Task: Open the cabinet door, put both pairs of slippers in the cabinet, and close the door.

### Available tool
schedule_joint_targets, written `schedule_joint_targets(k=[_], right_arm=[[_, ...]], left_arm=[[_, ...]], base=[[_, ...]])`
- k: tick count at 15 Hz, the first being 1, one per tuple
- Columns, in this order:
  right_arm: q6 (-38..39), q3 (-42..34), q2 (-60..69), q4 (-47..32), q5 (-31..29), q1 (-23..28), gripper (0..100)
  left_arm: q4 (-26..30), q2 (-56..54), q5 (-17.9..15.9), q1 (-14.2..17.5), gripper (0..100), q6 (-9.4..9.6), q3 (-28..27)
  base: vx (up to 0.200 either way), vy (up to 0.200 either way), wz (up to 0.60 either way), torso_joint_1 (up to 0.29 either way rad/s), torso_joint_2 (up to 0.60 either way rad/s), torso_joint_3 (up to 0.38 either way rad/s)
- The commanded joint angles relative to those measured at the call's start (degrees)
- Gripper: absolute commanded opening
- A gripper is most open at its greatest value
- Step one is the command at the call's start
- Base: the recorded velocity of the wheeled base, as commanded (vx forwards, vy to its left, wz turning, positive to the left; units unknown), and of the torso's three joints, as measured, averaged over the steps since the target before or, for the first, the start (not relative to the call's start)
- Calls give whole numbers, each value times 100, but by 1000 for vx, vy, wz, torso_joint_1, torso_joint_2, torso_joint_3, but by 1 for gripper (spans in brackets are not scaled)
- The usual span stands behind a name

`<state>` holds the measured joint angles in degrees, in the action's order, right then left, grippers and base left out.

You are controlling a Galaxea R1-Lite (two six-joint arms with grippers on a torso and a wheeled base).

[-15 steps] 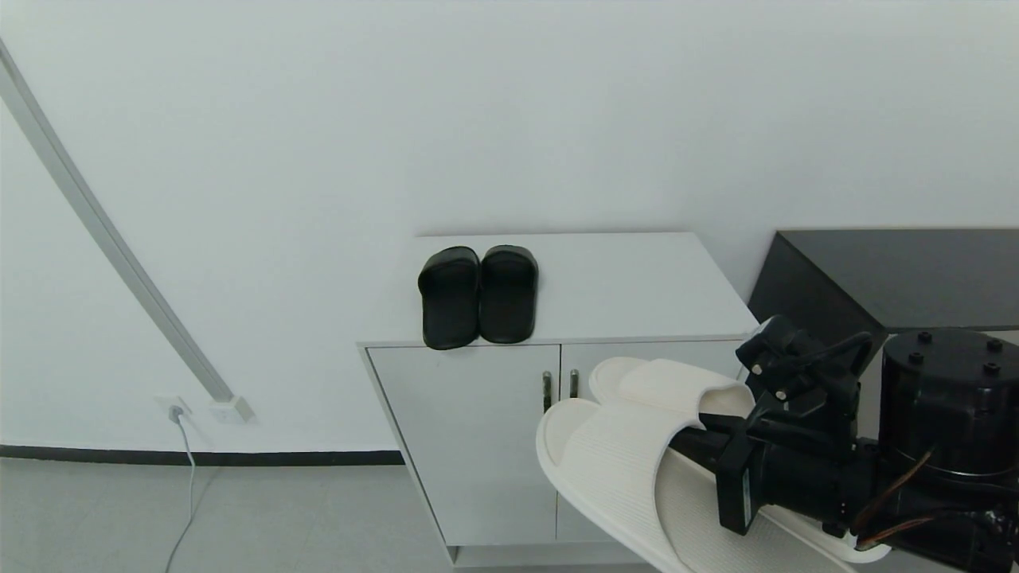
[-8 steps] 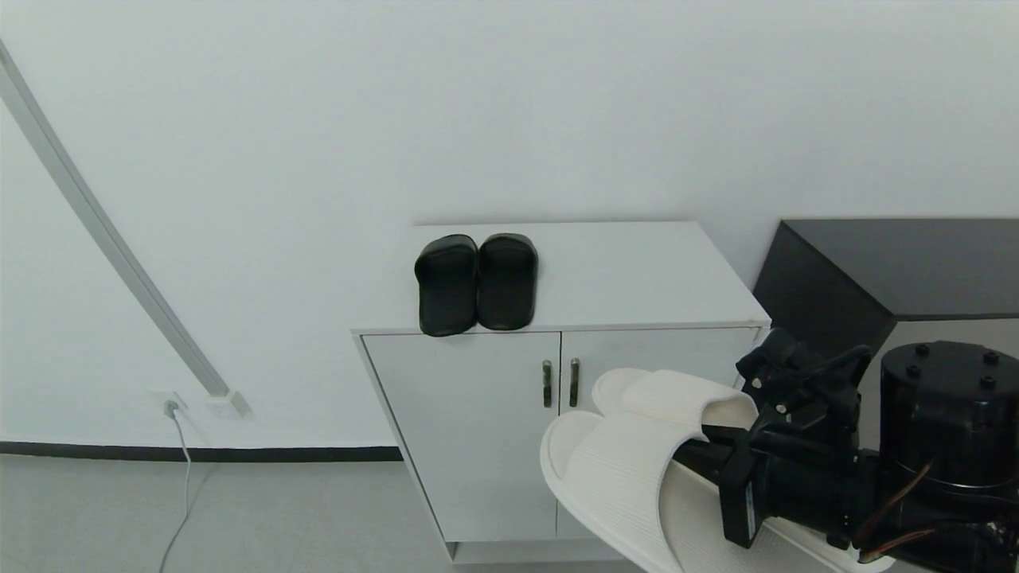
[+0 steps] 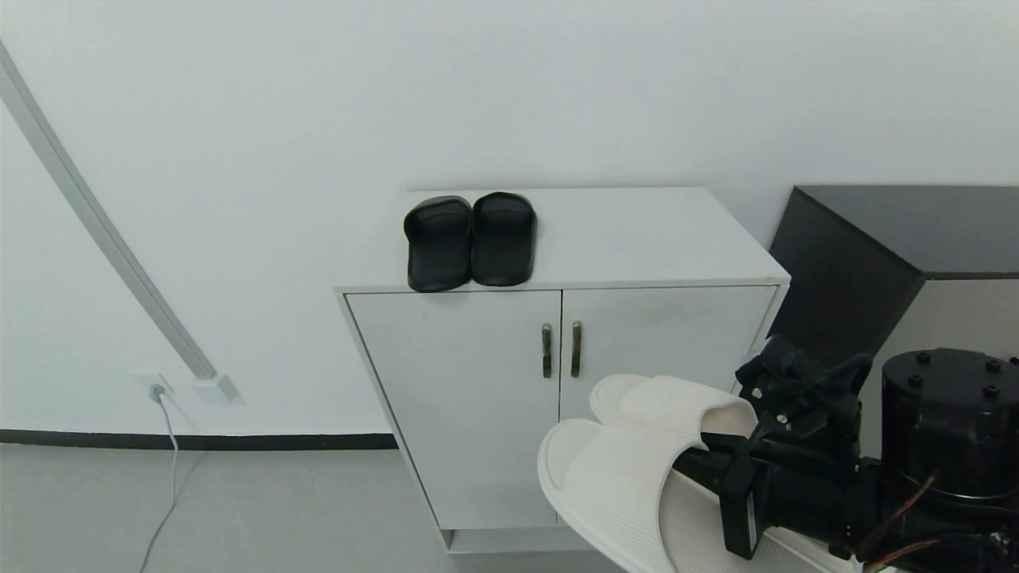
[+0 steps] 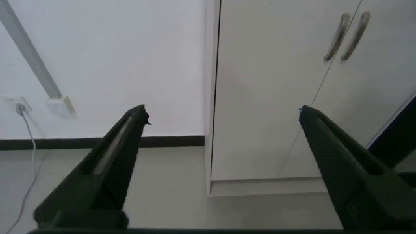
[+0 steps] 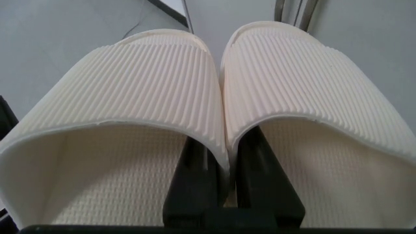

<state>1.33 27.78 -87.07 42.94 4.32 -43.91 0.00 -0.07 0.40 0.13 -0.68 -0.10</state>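
Approach stage, before the door-opening step. The cabinet (image 3: 637, 239) stands against the wall with both doors shut, so its interior is hidden and nothing can be said of its contents; the paired handles (image 3: 546, 350) meet at the centre seam. The black slippers (image 3: 470, 239) are seen side by side on the cabinet's top surface, near its front edge. The white slippers (image 3: 629, 469) are carried in front of the lower right door, their inner walls pinched together by the clenched right tool (image 5: 224, 185). The left tool (image 4: 222, 116) is released, its jaws spread wide and facing the cabinet front. By judgement, a handle is to be gripped next by the free left tool and a door swung clear before either pair can be stowed.
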Motion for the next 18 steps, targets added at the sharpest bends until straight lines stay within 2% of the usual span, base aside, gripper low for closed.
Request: schedule_joint_targets(k=[1, 11, 18], right_arm=[[-1, -10, 41, 4, -1, -12, 0], [-10, -62, 111, -4, -10, -100, 0], [-19, -89, 146, 4, -10, -127, 0]], left_arm=[[0, 7, -5, 4, 100, -2, 1], [0, 7, -5, 4, 100, 33, 1], [0, 16, -23, 4, 100, 42, 1]], base=[[0, 0, 0, -227, 525, 315], [0, 0, 0, -183, 502, 316], [0, 0, 0, -118, 461, 340]])
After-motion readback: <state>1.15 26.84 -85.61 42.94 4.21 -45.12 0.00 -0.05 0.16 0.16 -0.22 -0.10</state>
